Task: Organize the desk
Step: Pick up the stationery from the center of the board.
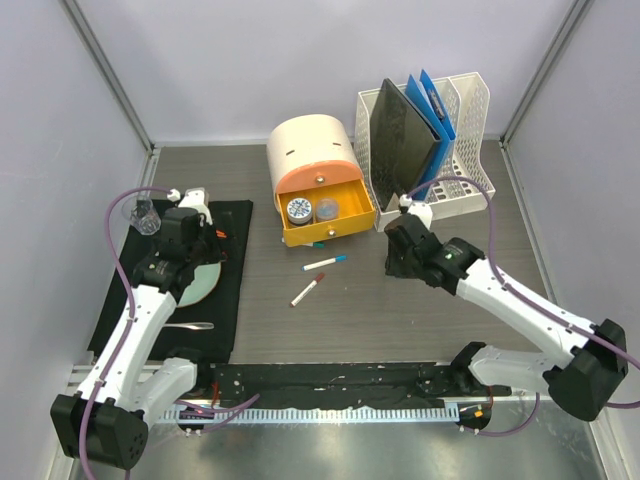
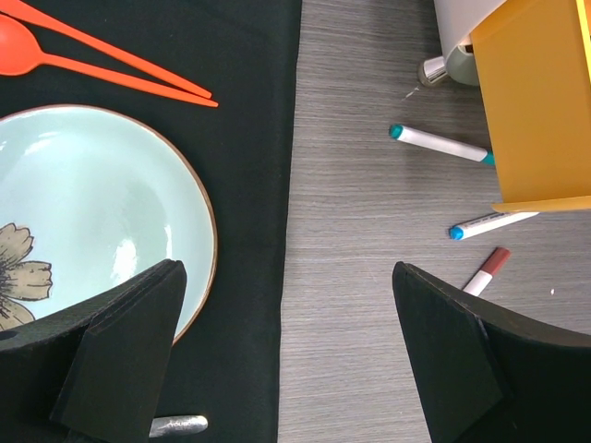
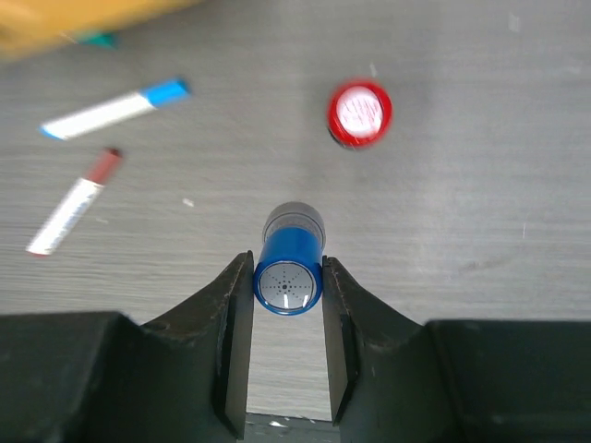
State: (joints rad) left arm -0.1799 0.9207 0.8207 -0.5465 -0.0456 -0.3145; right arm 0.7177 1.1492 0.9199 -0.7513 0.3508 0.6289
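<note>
R gripper (image 3: 287,279) is clenched on a small blue cylinder (image 3: 290,258). Both fingers (image 3: 231,323) press its sides, w/ the pale round end facing the wrist cam and the grey end pointing away. Past the fingertips and a bit to the R, a red-topped round piece (image 3: 360,113) stands on the desk (image 3: 462,231), apart from the cylinder. Off to the L of the fingers lie a blue-capped marker (image 3: 115,108) and a red-capped marker (image 3: 74,201), both flat on the wood grain and not touching each other.

L gripper (image 2: 288,277) is released, fingers spread wide w/ nothing btwn them. It hangs over the line where the black mat (image 2: 249,185) meets bare desk. Its L finger is above the mat and the rim of a pale blue plate (image 2: 102,203); its R finger is above the wood. Beyond the L finger, orange utensils (image 2: 111,69) lie on the mat. Beyond the R finger sits a yellow drawer (image 2: 545,101), w/ a teal-capped marker (image 2: 439,143) just beside it.

The desk runs under both sets of fingers and carries everything here.
</note>
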